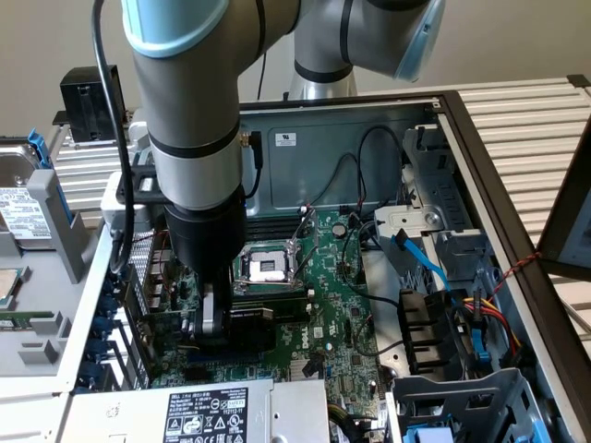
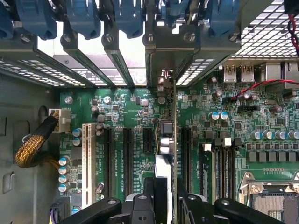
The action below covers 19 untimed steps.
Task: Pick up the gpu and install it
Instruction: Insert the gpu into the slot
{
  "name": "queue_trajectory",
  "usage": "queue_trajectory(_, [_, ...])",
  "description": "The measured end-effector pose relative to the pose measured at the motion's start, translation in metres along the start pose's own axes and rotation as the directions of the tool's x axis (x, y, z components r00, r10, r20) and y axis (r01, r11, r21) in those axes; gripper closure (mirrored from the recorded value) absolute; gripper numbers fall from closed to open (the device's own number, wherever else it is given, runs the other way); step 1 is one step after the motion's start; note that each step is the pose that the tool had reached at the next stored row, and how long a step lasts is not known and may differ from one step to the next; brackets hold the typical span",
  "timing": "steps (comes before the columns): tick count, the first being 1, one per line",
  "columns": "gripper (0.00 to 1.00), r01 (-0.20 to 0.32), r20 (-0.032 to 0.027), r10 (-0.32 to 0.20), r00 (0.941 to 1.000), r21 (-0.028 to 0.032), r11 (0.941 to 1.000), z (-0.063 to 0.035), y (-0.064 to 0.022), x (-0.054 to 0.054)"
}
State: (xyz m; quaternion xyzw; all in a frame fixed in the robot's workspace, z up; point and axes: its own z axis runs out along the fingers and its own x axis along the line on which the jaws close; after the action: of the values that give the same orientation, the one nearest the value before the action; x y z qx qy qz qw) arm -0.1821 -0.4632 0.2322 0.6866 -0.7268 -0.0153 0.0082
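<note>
Gripper (image 2: 164, 198) fingers are seen clamped on the upper edge of the gpu (image 2: 167, 135), held edge-on directly below over the motherboard (image 2: 131, 112) slots; stiff, light, fragile, best gripped by its edges.

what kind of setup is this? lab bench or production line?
Probably a lab or test bench, though I can't rule out a line. An opened desktop PC case lies on its side with the motherboard exposed, loose hard drives sit beside it, and one robot arm's pincer holds the gpu edge-on over the slots.
</note>
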Motion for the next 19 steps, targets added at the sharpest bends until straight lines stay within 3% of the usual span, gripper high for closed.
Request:
queue_trajectory(12, [0.72,-0.001,0.0001,0.001,1.0,-0.0017,1.0,0.0003,0.0003,0.0])
queue_trajectory(14, [0.71,-0.003,0.0011,0.003,1.0,0.0002,1.0,0.0007,0.0015,-0.0004])
queue_trajectory(16, [0.58,-0.003,0.0005,0.003,1.0,-0.0001,1.0,0.0001,0.0014,-0.0005])
queue_trajectory(19, [0.58,-0.003,0.0004,0.003,1.0,-0.0002,1.0,-0.0038,0.0015,-0.0005])
